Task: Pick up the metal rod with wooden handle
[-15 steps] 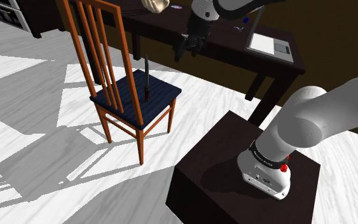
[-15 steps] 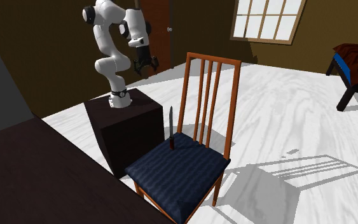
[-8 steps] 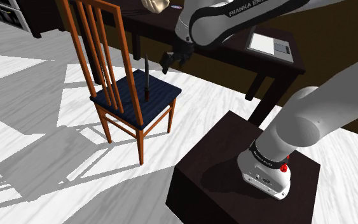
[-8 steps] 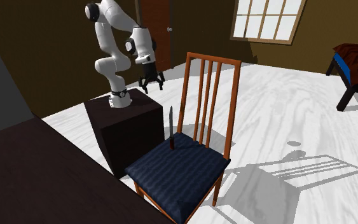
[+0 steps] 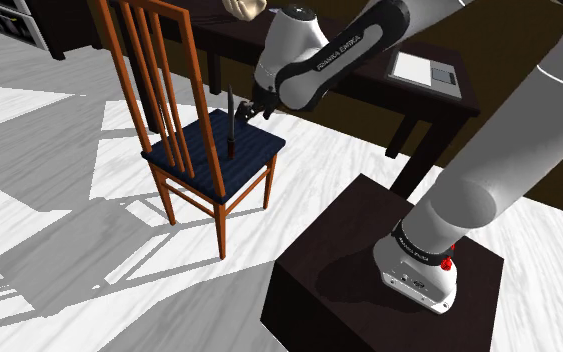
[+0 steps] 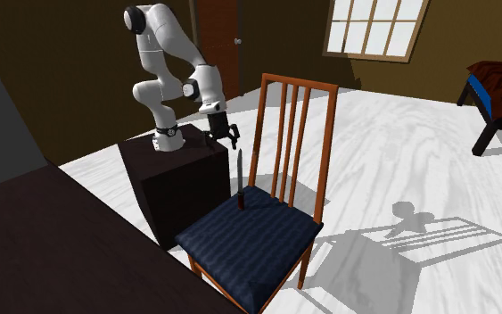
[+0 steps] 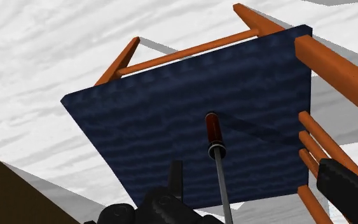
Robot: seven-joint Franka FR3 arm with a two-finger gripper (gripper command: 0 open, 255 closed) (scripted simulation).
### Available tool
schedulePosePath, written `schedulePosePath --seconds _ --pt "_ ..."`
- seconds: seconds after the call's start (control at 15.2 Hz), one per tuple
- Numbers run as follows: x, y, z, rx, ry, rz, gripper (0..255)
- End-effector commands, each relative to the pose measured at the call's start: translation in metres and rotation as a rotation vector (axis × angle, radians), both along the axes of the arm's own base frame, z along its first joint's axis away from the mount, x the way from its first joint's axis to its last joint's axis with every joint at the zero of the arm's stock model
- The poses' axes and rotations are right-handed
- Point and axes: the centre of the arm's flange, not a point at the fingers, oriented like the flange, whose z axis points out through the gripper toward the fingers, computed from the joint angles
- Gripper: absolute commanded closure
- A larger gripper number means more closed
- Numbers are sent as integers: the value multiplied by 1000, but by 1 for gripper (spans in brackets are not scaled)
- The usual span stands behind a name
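"How does the gripper point(image 5: 243, 114) stand?"

"Its fingers are spread wide and touch nothing. In the shoulder view it hangs just beside the rod's upper end, at that end's 4 o'clock."

"And the rod?"

"The metal rod point(image 7: 217, 159) stands upright on the chair point(image 5: 194, 160), on its dark blue seat. The reddish wooden handle is down on the cushion. In the wrist view the shaft rises between the parted fingers, clear of both."

"Further out?"

"In the shoulder view the dark box stand point(image 5: 369, 250) sits at the chair's 4 o'clock, on a white floor point(image 5: 69, 200)."
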Motion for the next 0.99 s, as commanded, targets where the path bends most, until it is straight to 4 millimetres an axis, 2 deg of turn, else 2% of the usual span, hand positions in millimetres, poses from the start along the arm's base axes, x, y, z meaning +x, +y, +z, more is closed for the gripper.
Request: schedulePosePath --seconds 0.0,0.66,0.92 --pt "14 2 -22 -5 -14 0 0" --pt "95 -1 -122 -39 -78 -9 0" --pt "100 -2 -142 -40 -81 -10 0"
